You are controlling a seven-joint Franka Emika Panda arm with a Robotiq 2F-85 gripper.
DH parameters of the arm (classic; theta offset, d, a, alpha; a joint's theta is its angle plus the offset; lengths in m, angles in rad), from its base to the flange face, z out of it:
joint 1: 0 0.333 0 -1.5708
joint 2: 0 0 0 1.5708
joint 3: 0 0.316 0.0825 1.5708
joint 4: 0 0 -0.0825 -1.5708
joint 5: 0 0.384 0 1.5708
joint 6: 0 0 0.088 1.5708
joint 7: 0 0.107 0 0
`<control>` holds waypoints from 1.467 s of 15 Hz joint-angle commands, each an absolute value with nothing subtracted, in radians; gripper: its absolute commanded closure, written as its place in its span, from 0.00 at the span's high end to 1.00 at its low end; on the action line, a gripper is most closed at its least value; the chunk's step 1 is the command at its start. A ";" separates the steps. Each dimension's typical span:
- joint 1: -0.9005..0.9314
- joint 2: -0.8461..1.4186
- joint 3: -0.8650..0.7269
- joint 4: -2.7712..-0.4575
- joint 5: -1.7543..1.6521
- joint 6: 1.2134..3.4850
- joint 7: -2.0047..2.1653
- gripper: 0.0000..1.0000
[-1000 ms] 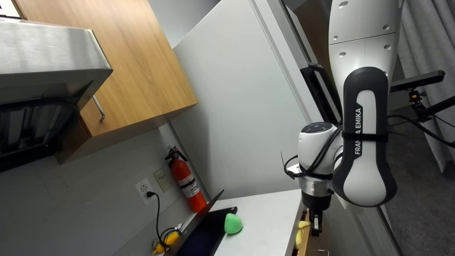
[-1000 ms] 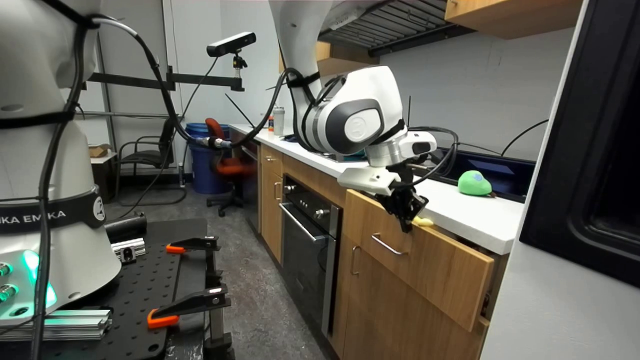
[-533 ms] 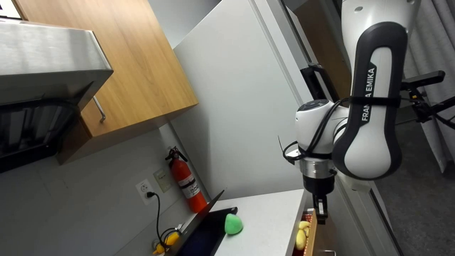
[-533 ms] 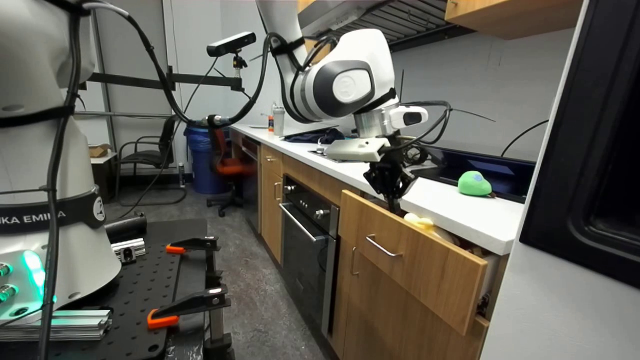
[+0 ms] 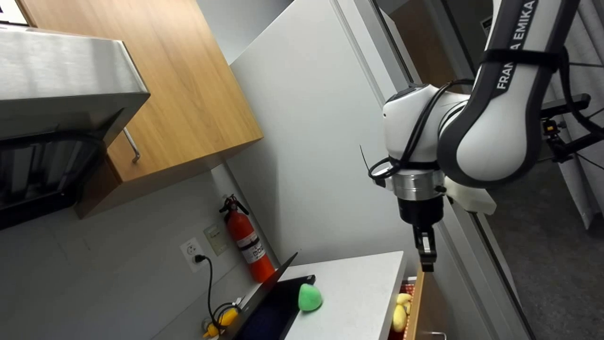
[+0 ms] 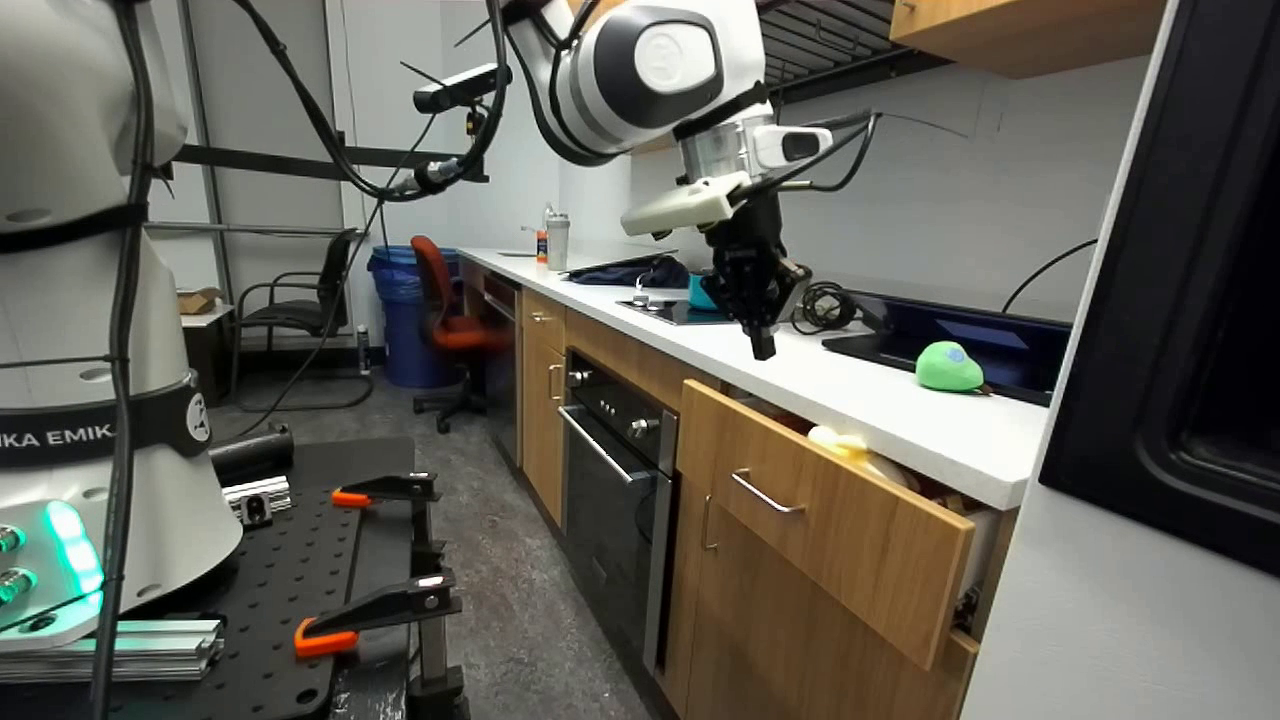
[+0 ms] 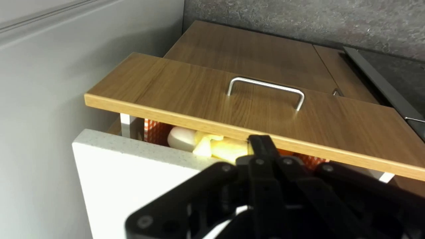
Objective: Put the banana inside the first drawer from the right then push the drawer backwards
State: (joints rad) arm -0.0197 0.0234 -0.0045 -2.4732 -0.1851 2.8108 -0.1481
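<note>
The drawer (image 6: 830, 510) is pulled partly out, its wooden front standing away from the white counter; it also shows in the wrist view (image 7: 186, 86). The yellow banana (image 5: 399, 318) lies inside it, partly hidden by the drawer front and counter edge. In the wrist view the banana (image 7: 229, 149) is brightly lit, beside a smaller yellow piece and a pale rounded item. My gripper (image 6: 763, 350) is above the drawer, apart from it, pointing down. In the wrist view its fingertips (image 7: 264, 142) are together, with nothing visible between them.
The white counter top (image 5: 349, 288) borders the drawer opening. A green ball (image 6: 948, 367) sits on it by a black open case (image 6: 960, 335). A tall white panel (image 7: 49, 99) stands beside the drawer. The metal handle (image 7: 267, 84) sticks out from the drawer front. Red checkered lining shows inside.
My gripper has risen well up from the drawer's edge. The drawer front slid a little further out between the two earlier moments, showing more of the banana; it has stayed since.
</note>
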 commanded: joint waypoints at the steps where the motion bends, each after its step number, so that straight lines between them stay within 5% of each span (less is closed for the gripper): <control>1: -0.006 -0.114 0.003 -2.526 -0.191 2.734 -0.137 0.00; 5: -0.009 -0.203 0.019 -2.551 -0.204 2.716 -0.100 0.00; 6: -0.009 -0.224 0.022 -2.560 -0.197 2.715 -0.096 0.24; 8: -0.008 -0.265 0.026 -2.579 -0.188 2.715 -0.091 0.34; 9: -0.009 -0.183 0.016 -2.533 -0.184 2.746 -0.122 0.18; 12: -0.010 -0.221 0.018 -2.554 -0.184 2.745 -0.117 0.34; 21: -0.010 -0.226 0.019 -2.562 -0.184 2.745 -0.116 0.34; 22: -0.013 -0.236 0.018 -2.569 -0.190 2.745 -0.117 0.59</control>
State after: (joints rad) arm -0.0132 -0.2253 0.0219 -2.5630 -0.1851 2.7473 -0.1145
